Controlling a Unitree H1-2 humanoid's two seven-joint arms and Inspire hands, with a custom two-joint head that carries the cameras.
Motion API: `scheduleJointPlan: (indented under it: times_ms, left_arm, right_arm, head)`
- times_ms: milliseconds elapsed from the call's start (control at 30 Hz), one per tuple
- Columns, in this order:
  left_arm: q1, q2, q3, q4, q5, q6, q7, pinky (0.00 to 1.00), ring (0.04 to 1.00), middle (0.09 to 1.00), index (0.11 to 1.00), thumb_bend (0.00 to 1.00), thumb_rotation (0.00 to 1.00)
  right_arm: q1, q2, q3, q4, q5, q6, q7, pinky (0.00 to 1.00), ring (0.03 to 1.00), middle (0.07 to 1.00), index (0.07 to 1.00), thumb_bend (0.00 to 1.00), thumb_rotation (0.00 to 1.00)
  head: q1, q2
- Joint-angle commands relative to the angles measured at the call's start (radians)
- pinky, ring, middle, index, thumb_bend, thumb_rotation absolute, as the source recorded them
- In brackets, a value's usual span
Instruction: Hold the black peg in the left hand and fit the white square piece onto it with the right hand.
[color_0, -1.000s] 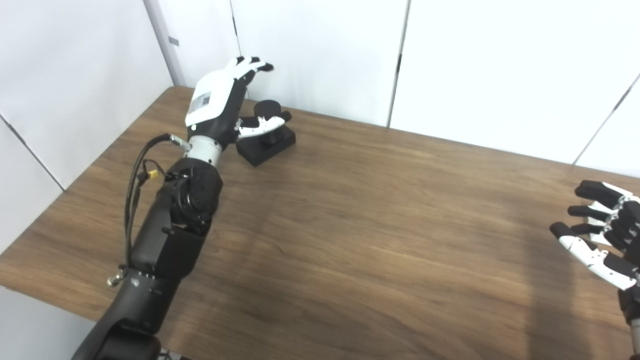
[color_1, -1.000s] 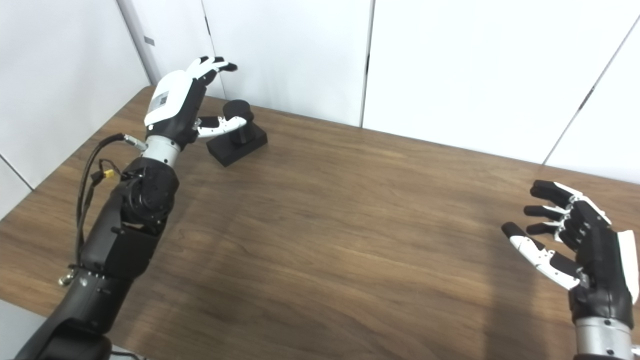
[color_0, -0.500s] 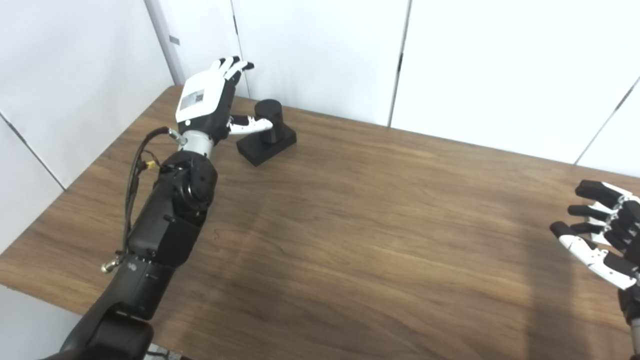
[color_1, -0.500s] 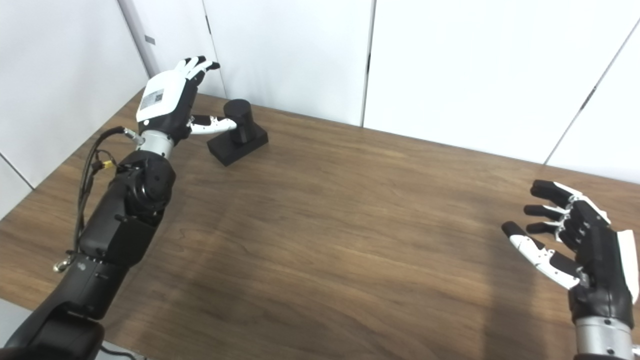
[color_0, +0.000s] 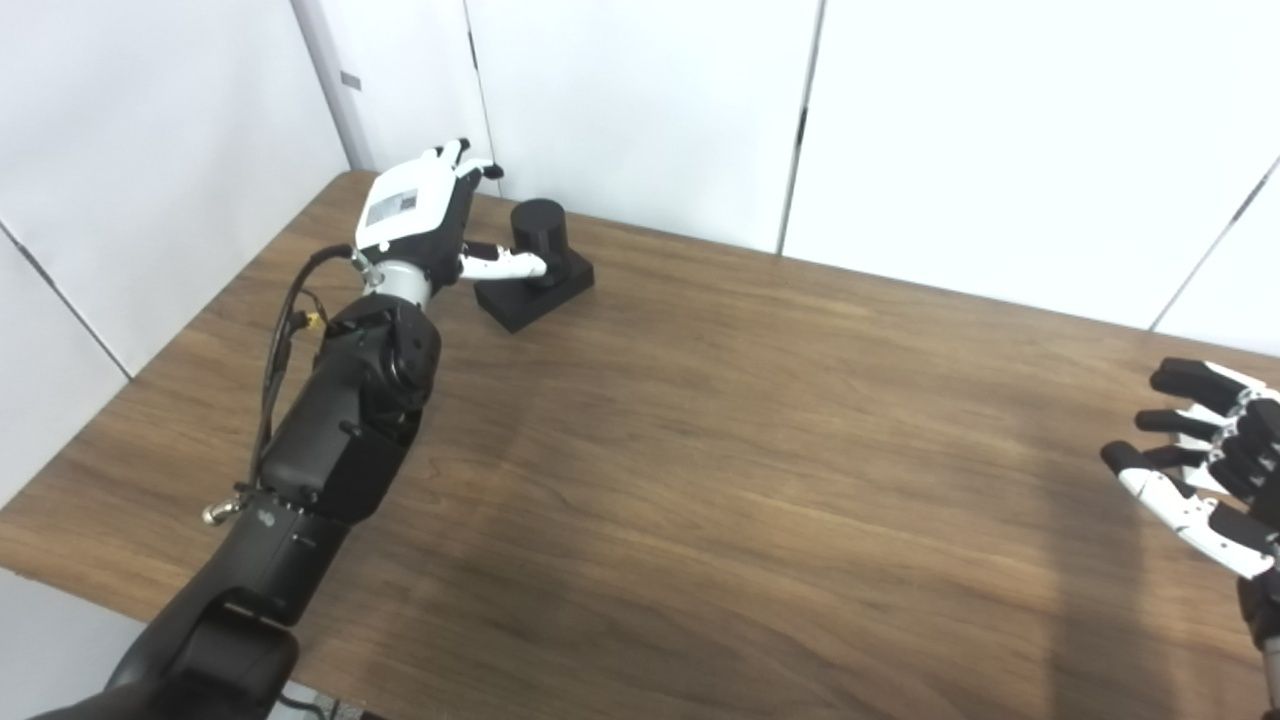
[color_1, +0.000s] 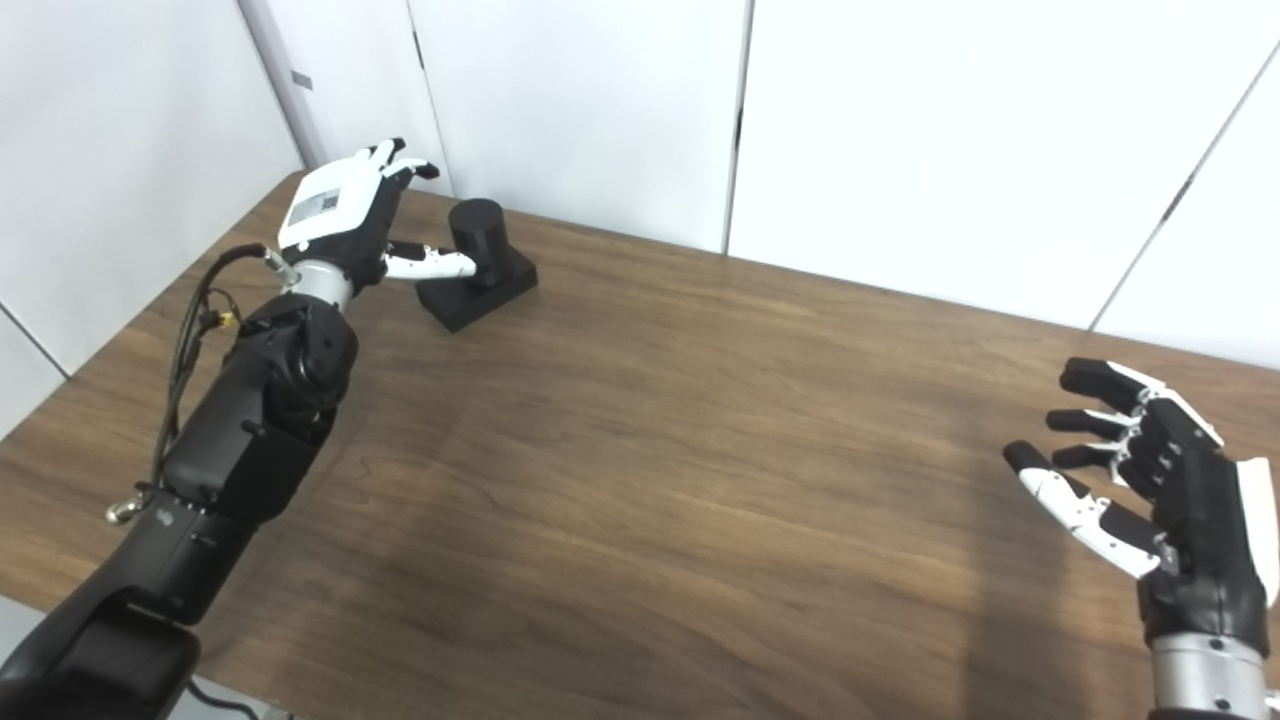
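Black peg (color_0: 538, 232) beside left hand (color_0: 415, 215), whose label is unreadable.

Bare tabletop (color_1: 650, 450) spans the frame's centre; the black peg (color_1: 478, 232) stands upper left, the wall (color_1: 580, 110) close behind it, the left robot hand (color_1: 345, 215) beside it.

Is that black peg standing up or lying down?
Upright. The black peg stands on its square base on the table, round top upward.
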Motion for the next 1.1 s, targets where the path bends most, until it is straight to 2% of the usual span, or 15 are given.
scheduleJointPlan:
  times_ms: [0,233,467,600,833,1067]
  left_arm:
    - [-0.064,0.038,0.003,0.004,0.019,0.002,0.02,0.91,1.0,1.0,0.838,1.0,0.55]
    - [-0.077,0.035,-0.014,0.06,0.02,0.013,0.02,0.94,1.0,1.0,0.837,0.99,0.52]
    - [-0.084,0.039,-0.043,0.104,0.027,0.019,0.016,0.92,1.0,1.0,0.851,0.99,0.55]
    - [-0.087,0.033,-0.056,0.127,0.027,0.023,0.022,0.9,1.0,1.0,0.843,0.98,0.52]
    - [-0.091,0.024,-0.075,0.155,0.024,0.031,0.023,0.89,1.0,1.0,0.841,0.98,0.54]
    - [-0.092,0.012,-0.085,0.193,0.01,0.026,0.046,0.88,1.0,1.0,0.836,0.96,0.53]
  right_arm:
    - [-0.036,-0.004,-0.006,-0.04,-0.002,-0.014,0.001,0.49,0.637,0.727,0.705,0.44,0.0]
    - [-0.034,-0.006,-0.011,-0.042,0.007,-0.012,0.003,0.49,0.643,0.734,0.709,0.44,0.0]
    - [-0.032,-0.01,-0.012,-0.037,0.006,-0.023,0.004,0.52,0.657,0.737,0.71,0.44,0.0]
    - [-0.03,-0.011,-0.011,-0.039,0.009,-0.028,0.005,0.52,0.654,0.739,0.71,0.44,0.0]
    - [-0.026,-0.008,-0.013,-0.059,0.005,0.002,0.005,0.5,0.645,0.735,0.706,0.45,0.0]
    - [-0.022,-0.008,-0.013,-0.067,0.002,0.008,0.003,0.53,0.667,0.738,0.707,0.44,0.0]
  head:
    - [0.0,0.0]
    - [-0.003,0.004]
    - [-0.005,0.006]
    - [-0.009,0.009]
    - [-0.011,0.013]
    - [-0.015,0.017]
